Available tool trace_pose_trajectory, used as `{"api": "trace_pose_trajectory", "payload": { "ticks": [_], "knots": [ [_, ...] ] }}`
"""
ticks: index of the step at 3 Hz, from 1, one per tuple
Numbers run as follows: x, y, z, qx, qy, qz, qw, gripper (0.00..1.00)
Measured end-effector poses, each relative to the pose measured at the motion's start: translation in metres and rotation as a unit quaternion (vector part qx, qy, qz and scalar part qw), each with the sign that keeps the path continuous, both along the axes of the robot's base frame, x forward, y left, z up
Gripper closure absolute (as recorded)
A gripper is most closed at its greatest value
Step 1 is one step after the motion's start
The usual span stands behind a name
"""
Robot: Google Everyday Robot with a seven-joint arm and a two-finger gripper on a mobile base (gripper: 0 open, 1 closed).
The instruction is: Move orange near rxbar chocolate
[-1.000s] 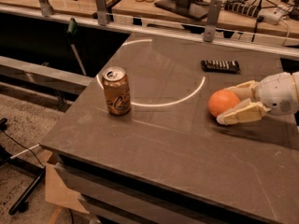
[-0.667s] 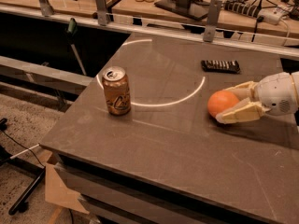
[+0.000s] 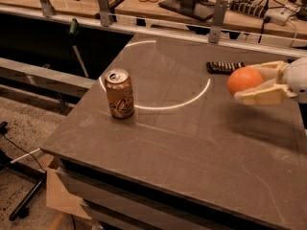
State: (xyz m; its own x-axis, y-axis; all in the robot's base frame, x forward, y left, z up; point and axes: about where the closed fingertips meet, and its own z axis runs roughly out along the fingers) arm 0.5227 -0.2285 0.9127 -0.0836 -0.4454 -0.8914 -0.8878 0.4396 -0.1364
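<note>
A dark grey surface (image 3: 192,147) seen from above and at an angle. At the right edge, the robot's cream-coloured gripper (image 3: 243,83) reaches in from the right, its two fingers (image 3: 264,96) pinching the orange (image 3: 244,79) between them, one above and one below. The orange appears held just clear of the surface, with a soft shadow beneath it. The rxbar chocolate (image 3: 224,67), a flat dark bar, lies just beyond and left of the orange, near it. A tan-orange drink can (image 3: 119,94) stands upright well apart, towards the left, beside a thin white arc (image 3: 182,104) marked on the surface.
</note>
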Motion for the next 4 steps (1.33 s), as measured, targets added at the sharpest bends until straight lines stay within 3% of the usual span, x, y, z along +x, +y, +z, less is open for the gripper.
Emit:
{"api": "trace_pose_trajectory", "payload": {
  "ticks": [1,2,3,4],
  "knots": [
    [0.010,-0.033,0.037,-0.024,-0.041,-0.059,0.9971,1.00],
    [0.026,-0.070,0.051,-0.042,-0.054,-0.122,0.9902,1.00],
    [0.055,-0.104,0.046,-0.030,-0.054,-0.178,0.9821,1.00],
    [0.090,-0.125,0.032,-0.014,-0.046,-0.209,0.9767,1.00]
  ]
}}
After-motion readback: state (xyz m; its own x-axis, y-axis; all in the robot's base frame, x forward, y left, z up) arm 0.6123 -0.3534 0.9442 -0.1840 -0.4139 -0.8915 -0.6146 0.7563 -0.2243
